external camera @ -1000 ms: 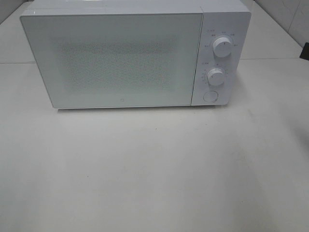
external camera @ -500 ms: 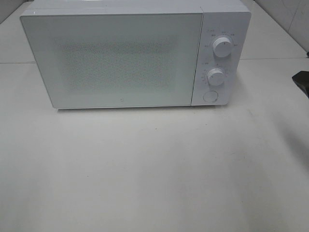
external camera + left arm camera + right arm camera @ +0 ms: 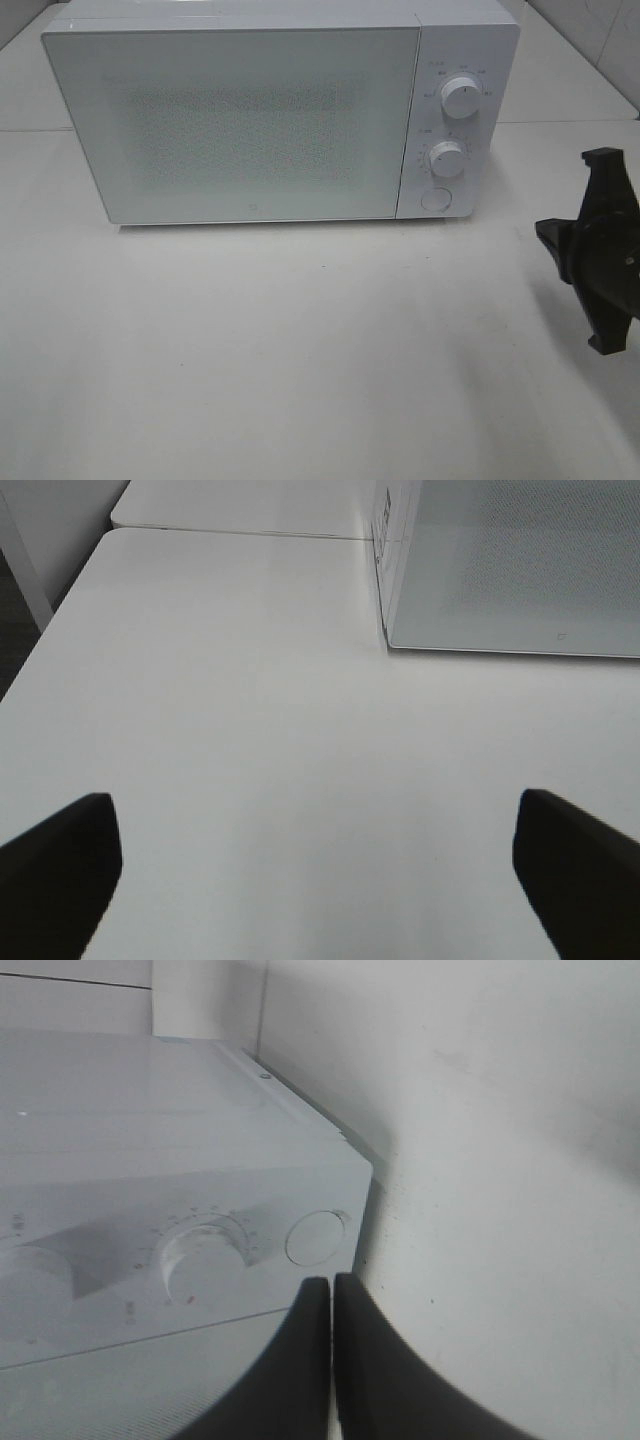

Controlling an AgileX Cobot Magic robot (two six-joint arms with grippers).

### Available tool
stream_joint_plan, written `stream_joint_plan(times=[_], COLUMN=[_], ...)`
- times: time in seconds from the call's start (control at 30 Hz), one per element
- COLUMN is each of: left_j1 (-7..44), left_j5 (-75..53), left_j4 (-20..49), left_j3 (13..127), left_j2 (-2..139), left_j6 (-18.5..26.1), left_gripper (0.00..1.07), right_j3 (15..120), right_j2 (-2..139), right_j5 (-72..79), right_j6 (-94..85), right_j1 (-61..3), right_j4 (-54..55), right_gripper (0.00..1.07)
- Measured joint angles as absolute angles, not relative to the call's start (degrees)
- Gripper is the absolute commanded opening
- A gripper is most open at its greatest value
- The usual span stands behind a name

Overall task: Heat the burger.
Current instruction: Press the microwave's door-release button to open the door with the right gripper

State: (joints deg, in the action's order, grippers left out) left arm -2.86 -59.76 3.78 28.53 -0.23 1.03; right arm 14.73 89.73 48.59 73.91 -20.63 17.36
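Microwave [image 3: 250, 110] closed on the white surface [image 3: 300, 350], both arms clear of it
The high view shows the door [image 3: 235, 125] shut; it also shows the right gripper [image 3: 331, 1285] with jaws clenched on nothing, facing the round button [image 3: 316, 1237]. The left gripper [image 3: 315, 825] appears solely in its wrist view, jaws released wide. The burger shows in no view

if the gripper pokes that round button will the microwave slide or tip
Probably neither. The microwave is a wide, low box flat on the table, so tipping looks unlikely. It seems bulky enough to stay put, though the smooth table might let it creep.
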Motion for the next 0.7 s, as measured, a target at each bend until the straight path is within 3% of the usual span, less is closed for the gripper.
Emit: stream_joint_plan(times=[0.2, 0.7], left_j1=[-2.86, -2.86], left_j5=[-59.76, -59.76], left_j4=[3.78, 3.78], left_j3=[28.53, 28.53], left_j2=[-0.23, -0.23], left_j6=[1.03, 1.03], left_gripper=[1.01, 1.01], right_j3=[19.6, 31.34], right_j2=[95.0, 104.68], right_j5=[48.76, 46.18], right_j6=[75.11, 75.4], right_j1=[-27.1, -28.42], right_j4=[22.29, 25.84], right_gripper=[0.0, 0.0])
